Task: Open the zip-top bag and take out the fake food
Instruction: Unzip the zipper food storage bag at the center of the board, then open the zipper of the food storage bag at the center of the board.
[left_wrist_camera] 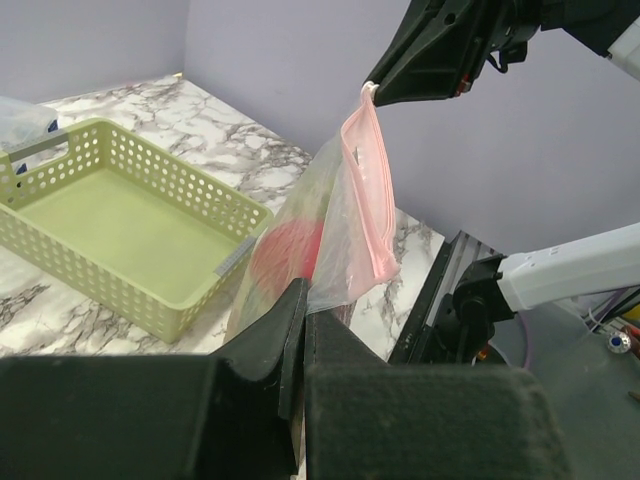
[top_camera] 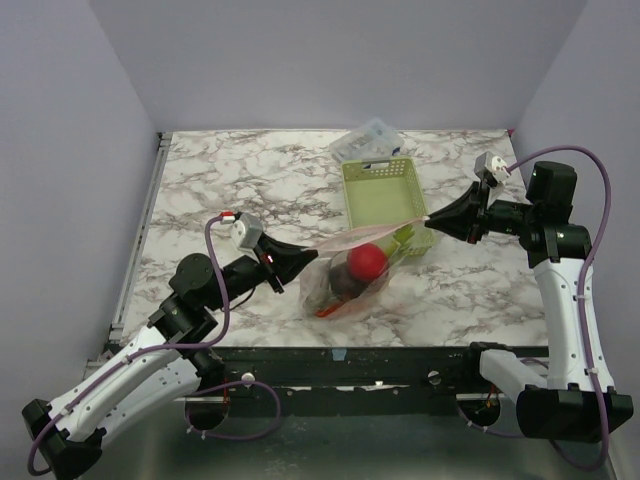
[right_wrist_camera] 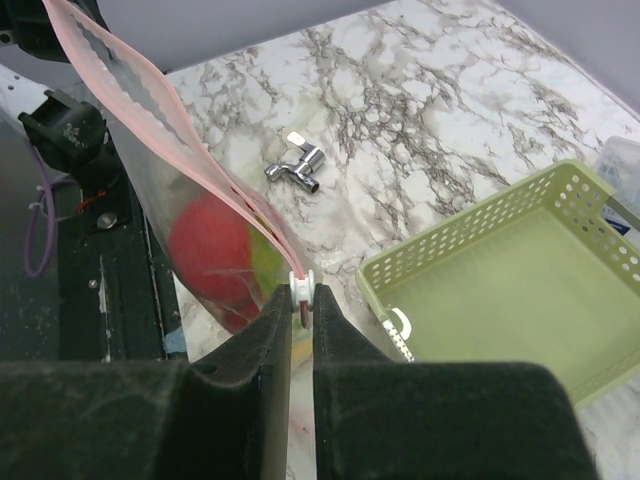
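Tension across the zip-top bag (top_camera: 345,275) defines this moment. We have it strung in the air between both arms, just above the table (top_camera: 230,180) and just near of the pale green basket (top_camera: 378,170). Our left gripper (top_camera: 308,256) is pressed together on the bag's left corner. Our right gripper (top_camera: 432,218) is pinching the small white slider (right_wrist_camera: 303,287) at the right end of the pink zip strip (right_wrist_camera: 170,125).

The fake food (top_camera: 360,268) sags in the belly of the bag below the strip. The red round fruit (top_camera: 367,261) is plainest, with darker and orange pieces under it.

We judge that the opening step is in hand, with nothing removed yet. We cannot tell from these views whether the strip's two lips have parted. The next move should confirm the mouth is open. One gripper would then need to let go and reach inside while the other holds the bag steady. Slack plastic could fold over the mouth, so we would keep the rim lifted.
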You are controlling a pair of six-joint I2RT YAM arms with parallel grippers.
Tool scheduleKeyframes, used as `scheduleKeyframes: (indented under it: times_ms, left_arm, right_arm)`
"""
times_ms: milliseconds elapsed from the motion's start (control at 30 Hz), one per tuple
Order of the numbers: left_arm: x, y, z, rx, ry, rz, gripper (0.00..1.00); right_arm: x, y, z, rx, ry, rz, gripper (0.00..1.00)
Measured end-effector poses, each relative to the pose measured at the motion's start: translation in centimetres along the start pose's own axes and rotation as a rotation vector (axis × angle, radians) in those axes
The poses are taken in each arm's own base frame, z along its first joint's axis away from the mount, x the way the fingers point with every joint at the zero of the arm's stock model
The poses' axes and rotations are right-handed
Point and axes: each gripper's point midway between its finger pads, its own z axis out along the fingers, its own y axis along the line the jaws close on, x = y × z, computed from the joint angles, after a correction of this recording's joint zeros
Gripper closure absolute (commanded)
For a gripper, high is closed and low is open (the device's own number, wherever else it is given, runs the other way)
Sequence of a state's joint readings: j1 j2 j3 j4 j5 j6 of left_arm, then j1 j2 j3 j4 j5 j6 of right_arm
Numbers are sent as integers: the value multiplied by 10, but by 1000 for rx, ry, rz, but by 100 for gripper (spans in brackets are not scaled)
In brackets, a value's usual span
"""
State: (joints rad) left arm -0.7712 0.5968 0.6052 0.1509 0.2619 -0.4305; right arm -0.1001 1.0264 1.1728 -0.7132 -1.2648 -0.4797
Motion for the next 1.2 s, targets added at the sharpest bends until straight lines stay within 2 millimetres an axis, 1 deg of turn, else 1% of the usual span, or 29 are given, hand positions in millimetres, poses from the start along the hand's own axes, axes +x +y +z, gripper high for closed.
scheduleKeyframes:
  times_ms: [100,200,367,433,533,600,700,767,833,900,1000,1133,1200]
  left_arm:
    - [0,1,1,-2,0,-1,100]
    - [7,6,6,-15,25,-11,100]
    - [8,12,25,-26,67,-23,100]
    - [6,11,31,-19,78,-22,100]
    - [-2,8,38,-2,78,-12,100]
    - [-7,6,42,8,77,0,100]
    - [-10,4,45,23,81,17,100]
    - [-9,3,46,33,89,31,100]
    - [-6,3,48,44,109,51,100]
    - [-5,4,50,50,122,74,100]
    - [-5,4,52,58,129,97,100]
    - [-4,3,52,76,139,125,100]
    - [-5,0,53,92,143,134,100]
  right_arm:
    - [0,0,0,1,-1,-2,73]
    - [0,-7,-3,29,0,-1,59]
    - [-3,-7,-4,30,-10,9,39]
    - [-5,-5,-4,17,-19,15,31]
    - [-8,1,-3,-13,-33,34,25]
    - [-8,4,-3,-31,-40,44,19]
    - [-7,7,-3,-48,-40,52,17]
    - [-7,5,-3,-53,-33,56,16]
    - [-11,1,-2,-60,-24,55,17]
    - [-19,-6,0,-73,-14,41,17]
    - [-21,-6,6,-100,3,35,20]
    - [-14,5,23,-149,52,35,21]
    - [-11,13,33,-172,82,21,24]
